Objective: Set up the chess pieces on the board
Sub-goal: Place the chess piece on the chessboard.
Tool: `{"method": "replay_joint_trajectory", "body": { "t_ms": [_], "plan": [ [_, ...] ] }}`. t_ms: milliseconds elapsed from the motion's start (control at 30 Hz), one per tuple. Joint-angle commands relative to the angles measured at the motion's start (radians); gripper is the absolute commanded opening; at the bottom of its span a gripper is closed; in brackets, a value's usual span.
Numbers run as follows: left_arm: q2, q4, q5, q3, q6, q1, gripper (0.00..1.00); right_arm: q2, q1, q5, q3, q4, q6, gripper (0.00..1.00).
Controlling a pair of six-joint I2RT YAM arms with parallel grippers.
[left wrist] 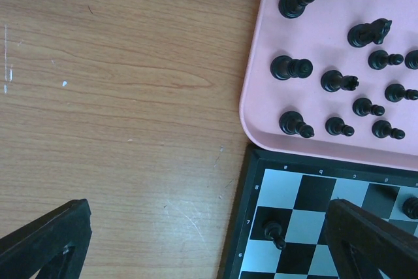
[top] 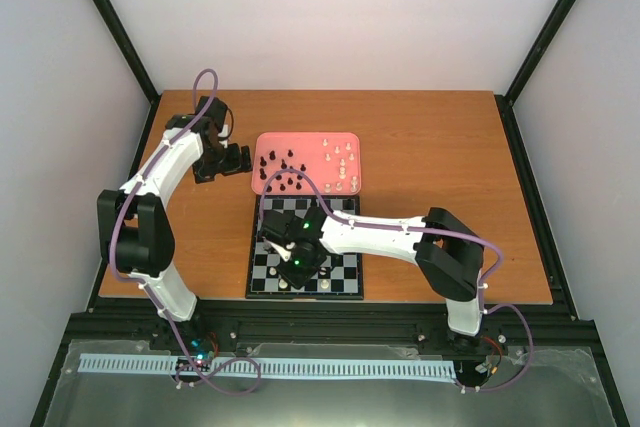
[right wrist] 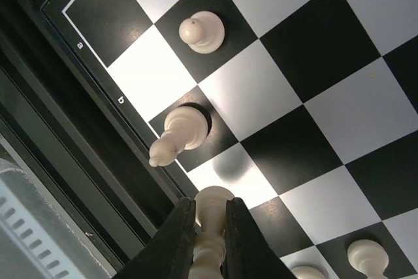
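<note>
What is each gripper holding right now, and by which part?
The right gripper pinches a cream-white chess piece by its upper stem, base toward the board. The left gripper holds nothing.

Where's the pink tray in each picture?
Top view: the tray is in the middle, just behind the board.
Left wrist: the tray fills the upper right corner, right above the board.
Right wrist: the tray is not in it; only the board shows.
Shared landmark: the board, seen in all three views.
</note>
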Motion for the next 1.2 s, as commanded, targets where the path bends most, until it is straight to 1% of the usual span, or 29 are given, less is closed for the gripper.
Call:
{"method": "replay_joint_trajectory", "body": {
  "t_ms": [0,533,767,900,1033,1100,1167],
  "plan": [
    [-0.030,0.011,-0.011,-0.001,-0.009,-0.001,1.00,0.023,0.009,-0.016,-0.007,0.024,-0.008,0.03],
    [-0.031,0.013,-0.013,-0.001,-0.005,-0.001,1.00,0.043,0.006,0.000,-0.011,0.030,-0.004,0.03],
    [-0.033,0.015,-0.006,-0.003,-0.004,-0.002,1.00,0.055,0.002,0.007,0.000,0.026,-0.006,0.05],
    [-0.031,0.016,-0.006,-0.003,-0.003,-0.001,1.00,0.060,-0.002,0.006,0.008,0.022,-0.012,0.10],
    [-0.031,0.019,-0.004,-0.004,-0.004,-0.001,1.00,0.063,-0.002,0.007,0.015,0.014,-0.017,0.23],
    [-0.031,0.019,-0.004,-0.006,-0.004,-0.002,1.00,0.062,-0.002,0.009,0.019,0.010,-0.019,0.26],
    [-0.034,0.020,-0.005,-0.009,-0.004,-0.001,1.00,0.063,-0.002,0.015,0.023,0.006,-0.019,0.27]
  ]
}}
